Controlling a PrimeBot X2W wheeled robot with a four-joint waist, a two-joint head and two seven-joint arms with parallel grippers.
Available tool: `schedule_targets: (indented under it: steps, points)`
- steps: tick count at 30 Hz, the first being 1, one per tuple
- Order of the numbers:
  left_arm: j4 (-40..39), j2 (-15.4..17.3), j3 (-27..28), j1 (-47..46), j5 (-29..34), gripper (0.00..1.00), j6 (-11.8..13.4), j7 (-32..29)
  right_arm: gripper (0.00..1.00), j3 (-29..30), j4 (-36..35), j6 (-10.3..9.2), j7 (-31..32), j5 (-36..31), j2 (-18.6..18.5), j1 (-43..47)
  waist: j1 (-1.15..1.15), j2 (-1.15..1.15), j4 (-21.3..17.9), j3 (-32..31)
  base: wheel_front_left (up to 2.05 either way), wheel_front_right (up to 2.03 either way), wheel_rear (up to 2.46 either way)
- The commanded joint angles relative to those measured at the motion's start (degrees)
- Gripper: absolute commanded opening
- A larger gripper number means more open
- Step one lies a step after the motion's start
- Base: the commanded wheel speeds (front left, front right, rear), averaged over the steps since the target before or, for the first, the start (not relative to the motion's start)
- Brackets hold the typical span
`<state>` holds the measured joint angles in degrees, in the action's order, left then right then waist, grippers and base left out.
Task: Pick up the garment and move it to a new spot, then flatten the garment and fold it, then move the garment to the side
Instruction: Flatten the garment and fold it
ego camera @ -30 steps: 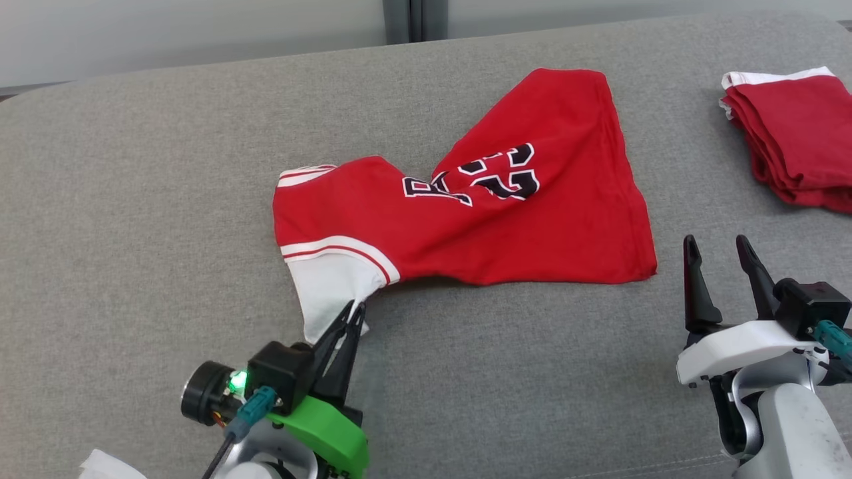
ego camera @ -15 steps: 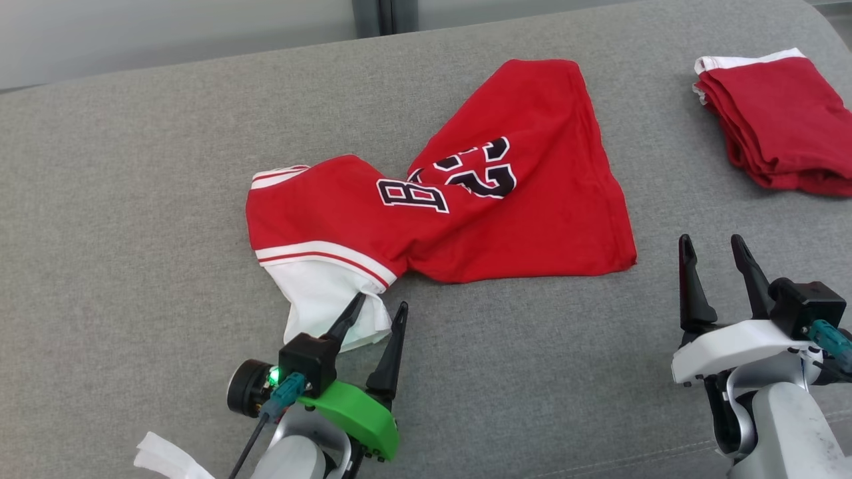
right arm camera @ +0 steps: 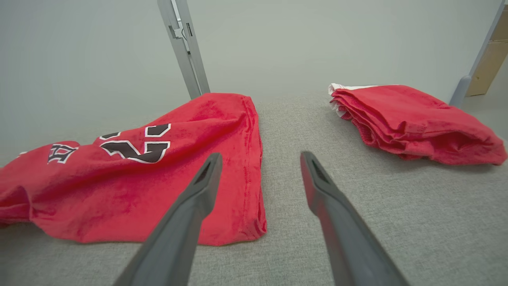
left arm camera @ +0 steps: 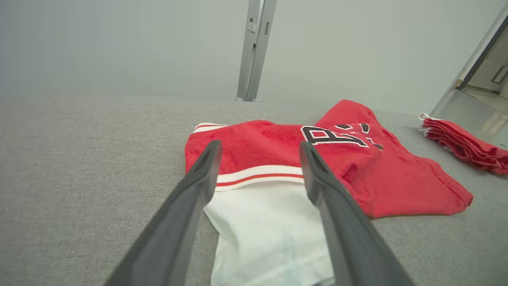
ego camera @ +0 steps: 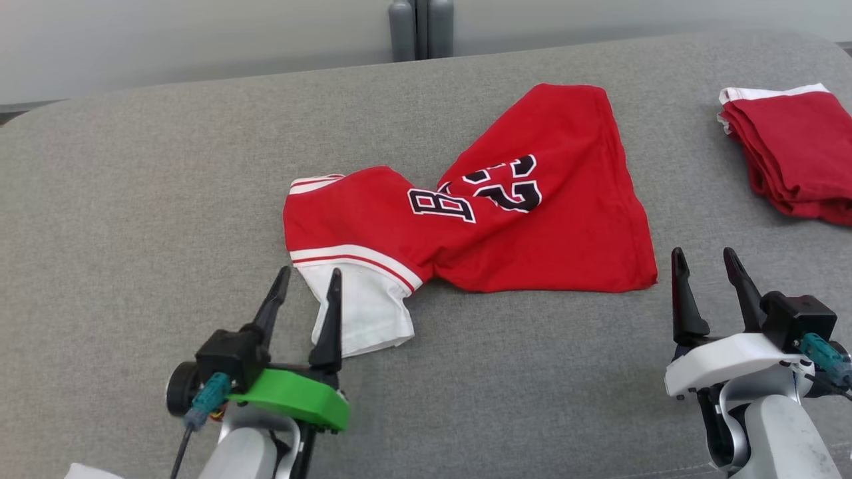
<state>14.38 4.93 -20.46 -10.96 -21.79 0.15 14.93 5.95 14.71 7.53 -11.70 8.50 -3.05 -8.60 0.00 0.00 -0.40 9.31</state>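
Note:
The garment is a red jersey with black-and-white lettering and a white, red-striped sleeve, lying twisted and bunched at its middle on the grey cushion. Its white sleeve points toward me. My left gripper stands open just at the sleeve's left edge, holding nothing; in the left wrist view the left gripper frames the white sleeve of the garment. My right gripper is open and empty, just right of the garment's right hem corner; the right wrist view shows that hem ahead, between the right gripper's fingers.
A folded stack of red garments lies at the far right of the cushion, also in the right wrist view as the red stack. A grey post stands behind the cushion against the pale wall. A white scrap shows at the lower left.
My left gripper has opened and let go of the white sleeve, then shifted left. The sleeve now lies loose on the cushion. The head camera has moved. The right gripper keeps its pose.

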Motion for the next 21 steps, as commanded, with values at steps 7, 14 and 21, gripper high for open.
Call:
schedule_targets:
  steps: [7,14,21]
  points:
    - [10.93,2.09,1.98,0.76,-1.52,1.0,0.47,-0.6,1.0,-1.1,-0.35,-0.09,0.43,-0.17,-0.05,0.32,0.0,0.0,-0.65,0.3,0.0,0.0,0.0]
    - [19.6,0.59,-0.3,-2.53,-0.89,1.0,-0.15,-0.81,1.0,-0.78,-0.73,-0.09,0.84,-0.49,-0.08,0.57,0.0,0.0,-1.78,0.86,0.0,0.0,0.0]
    - [26.42,-0.24,-2.02,-5.34,-0.41,0.43,0.68,-1.55,1.0,-0.85,-0.9,-0.09,0.71,-0.26,-0.05,-0.01,0.0,0.0,-2.53,1.43,0.0,0.0,0.0]
